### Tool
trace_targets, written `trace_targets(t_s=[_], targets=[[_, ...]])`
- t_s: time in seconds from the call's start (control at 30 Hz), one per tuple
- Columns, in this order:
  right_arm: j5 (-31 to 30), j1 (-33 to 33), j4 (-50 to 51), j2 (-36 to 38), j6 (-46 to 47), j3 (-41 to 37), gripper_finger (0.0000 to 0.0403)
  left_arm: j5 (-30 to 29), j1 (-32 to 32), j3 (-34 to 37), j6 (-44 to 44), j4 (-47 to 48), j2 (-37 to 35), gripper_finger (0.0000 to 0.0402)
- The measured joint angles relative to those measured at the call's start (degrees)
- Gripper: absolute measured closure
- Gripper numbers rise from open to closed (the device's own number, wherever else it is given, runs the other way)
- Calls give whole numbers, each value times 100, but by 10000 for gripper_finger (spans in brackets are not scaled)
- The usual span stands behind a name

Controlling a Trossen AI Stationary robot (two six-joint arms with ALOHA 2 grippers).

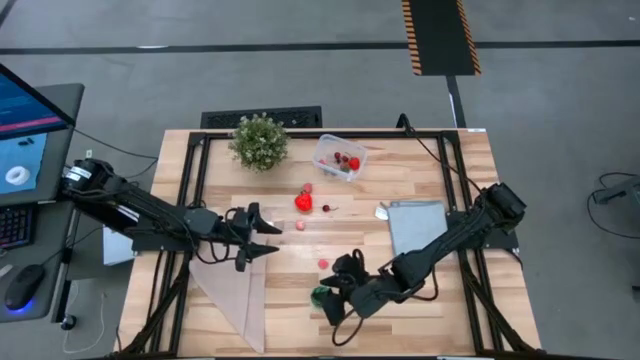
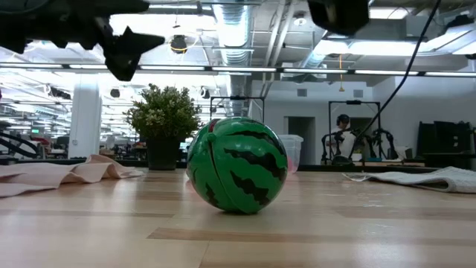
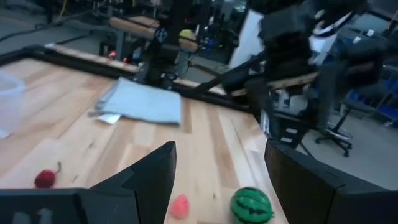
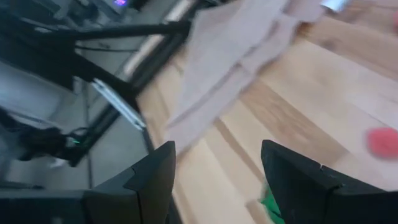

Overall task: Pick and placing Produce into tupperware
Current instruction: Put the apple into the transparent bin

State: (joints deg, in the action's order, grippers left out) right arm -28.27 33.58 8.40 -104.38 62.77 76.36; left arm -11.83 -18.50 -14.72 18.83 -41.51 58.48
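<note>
Fingers of the right gripper (image 1: 330, 312) stand apart and empty just above the striped watermelon ball (image 2: 236, 165), which sits upright on the table (image 1: 440, 180). Left gripper (image 1: 262, 237) hovers spread and empty. Tupperware (image 1: 340, 157), long axis slanted, holds red pieces.

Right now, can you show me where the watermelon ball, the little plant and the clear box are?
watermelon ball (image 2: 236, 165): low view, middle of its striped side.
potted plant (image 1: 259, 141): high view, top of its leaves.
clear tub (image 1: 327, 147): high view, left rim.
</note>
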Motion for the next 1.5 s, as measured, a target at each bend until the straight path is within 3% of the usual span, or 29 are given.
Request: trace_targets(t_s=[0.17, 0.3, 0.53, 0.67, 0.83, 1.0, 1.13, 1.2, 1.3, 1.5], targets=[[-10, -42, 558, 0, 366, -2, 142, -49, 4, -2, -51, -47, -2, 166], [-11, -29, 260, 0, 423, -2, 142, -49, 4, 0, -60, -11, -2, 166], [-5, 180, -454, 16, -398, 0, 142, 109, 4, 0, 44, 15, -2, 166], [-77, 261, -349, 13, -569, 2, 143, 368, 2, 0, 188, 62, -2, 166], [-1165, 383, 500, 225, -628, 0, 143, 280, -132, -28, 183, 48, 46, 166], [-2344, 614, 1894, 682, -648, 5, 143, -391, -247, -150, 166, 34, 323, 166], [-3595, 1005, 2851, 1144, -718, 4, 143, -369, -256, -259, 43, 51, 583, 166], [-3944, 1194, 3118, 1365, -713, -23, 143, -395, -256, -318, 13, 53, 643, 166], [-3975, 1320, 3187, 1673, -713, -344, 143, -390, -254, -350, -1, 36, 640, 166], [-2775, 875, 3054, 2110, -710, -1181, 143, -574, -247, -350, -119, 43, 641, 166]])
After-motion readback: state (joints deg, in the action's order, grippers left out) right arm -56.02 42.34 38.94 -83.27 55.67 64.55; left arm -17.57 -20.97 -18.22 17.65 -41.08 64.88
